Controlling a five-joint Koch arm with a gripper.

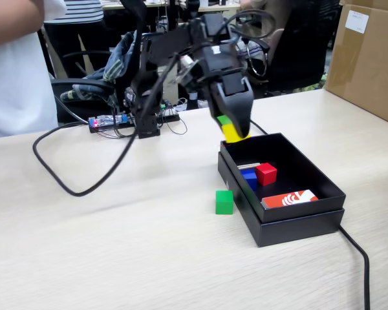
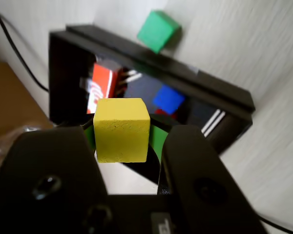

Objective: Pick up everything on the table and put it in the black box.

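Observation:
My gripper [image 1: 233,131] is shut on the yellow cube [image 1: 233,134], held in the air over the far left corner of the black box [image 1: 291,223]. In the wrist view the yellow cube [image 2: 122,129] sits between my green-padded jaws [image 2: 122,139], above the box's rim [image 2: 151,61]. The red cube [image 1: 266,173] and the blue cube [image 1: 249,179] lie inside the box. The blue cube [image 2: 168,99] also shows in the wrist view. The green cube [image 1: 224,201] rests on the table [image 1: 116,245] just outside the box's left wall; in the wrist view the green cube [image 2: 158,30] lies beyond the box.
A red-and-white card [image 1: 289,199] and a thin silver stick [image 1: 249,165] lie in the box. A black cable [image 1: 71,184] loops across the table at left; another cable [image 1: 359,258] runs from the box to the front right. A brown carton [image 1: 368,58] stands back right.

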